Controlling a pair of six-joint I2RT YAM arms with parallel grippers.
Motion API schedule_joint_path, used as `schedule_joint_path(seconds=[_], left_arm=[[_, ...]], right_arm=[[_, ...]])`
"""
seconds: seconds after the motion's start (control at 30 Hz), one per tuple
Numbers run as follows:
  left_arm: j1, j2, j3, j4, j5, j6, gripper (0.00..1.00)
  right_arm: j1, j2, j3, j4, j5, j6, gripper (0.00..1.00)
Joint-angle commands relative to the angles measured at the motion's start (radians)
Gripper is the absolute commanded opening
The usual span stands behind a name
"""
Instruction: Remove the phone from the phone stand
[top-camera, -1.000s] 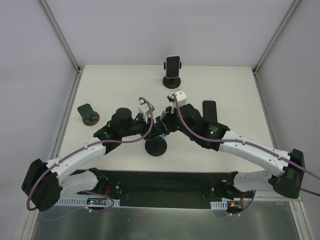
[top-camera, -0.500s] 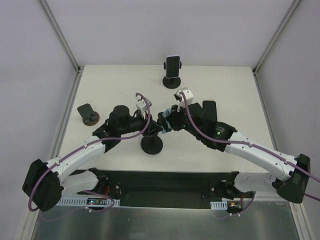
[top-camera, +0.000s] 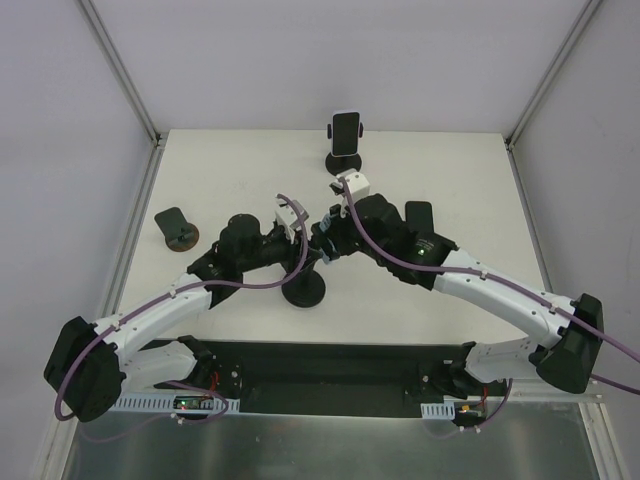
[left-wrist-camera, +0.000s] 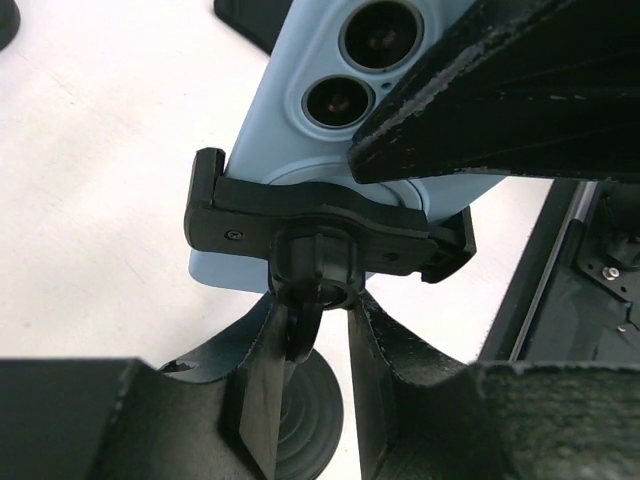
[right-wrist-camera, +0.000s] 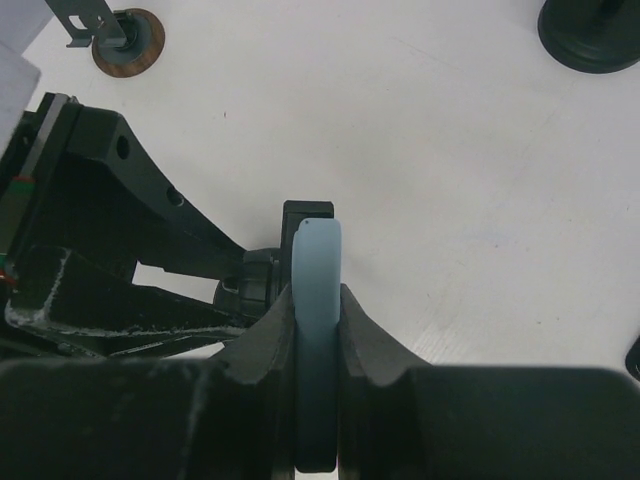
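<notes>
Top external view: right gripper (top-camera: 325, 240) swings back left over phone stand (top-camera: 303, 291), pinching edge of pale-blue phone (right-wrist-camera: 317, 270). Left gripper (left-wrist-camera: 318, 345) sits loosely around neck of phone stand. Phone still seated in phone stand, extraction unfinished.

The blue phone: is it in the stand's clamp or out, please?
In: the clamp hugs both edges of the blue phone; the right gripper pinches it.
</notes>
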Motion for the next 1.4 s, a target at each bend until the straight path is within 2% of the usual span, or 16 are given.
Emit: schedule_joint_path(seconds=[0.0,0.1,0.17,0.37,0.4,0.53,0.63,0.73,0.87,1.07,1.23,1.37], left_arm=[[-0.002,0.005,-0.028,0.079,-0.122,0.061,0.31],[-0.002,0.031,-0.045,0.117,-0.127,0.056,0.41],[-0.002,0.045,-0.049,0.132,-0.125,0.055,0.44],[-0.002,0.079,-0.066,0.171,-0.121,0.047,0.46],[-0.002,0.079,-0.069,0.174,-0.121,0.049,0.44],[-0.004,0.079,-0.072,0.175,-0.128,0.052,0.18],[-0.002,0.085,-0.072,0.175,-0.124,0.055,0.12],[-0.004,0.088,-0.069,0.177,-0.110,0.061,0.15],[-0.002,0.099,-0.060,0.162,-0.072,0.104,0.31],[-0.002,0.131,-0.036,0.129,0.003,0.154,0.33],[-0.004,0.154,-0.019,0.103,0.039,0.170,0.40],[-0.002,0.165,-0.016,0.097,0.043,0.170,0.38]], right_arm=[[0.011,0.014,0.067,-0.016,-0.072,-0.027,0.01],[0.010,0.023,0.073,-0.014,-0.079,-0.024,0.01],[0.013,0.026,0.072,-0.014,-0.085,-0.023,0.01],[0.016,0.019,0.065,-0.016,-0.098,-0.018,0.01],[0.017,0.019,0.064,-0.016,-0.102,-0.018,0.01],[0.028,0.023,0.065,-0.031,-0.108,-0.017,0.01],[0.033,0.023,0.067,-0.039,-0.111,-0.018,0.01],[0.034,0.023,0.069,-0.046,-0.108,-0.024,0.01],[0.034,0.025,0.078,-0.057,-0.106,-0.041,0.01],[0.034,0.029,0.091,-0.066,-0.138,-0.070,0.01],[0.036,0.026,0.098,-0.088,-0.145,-0.093,0.01],[0.037,0.025,0.104,-0.097,-0.155,-0.103,0.01]])
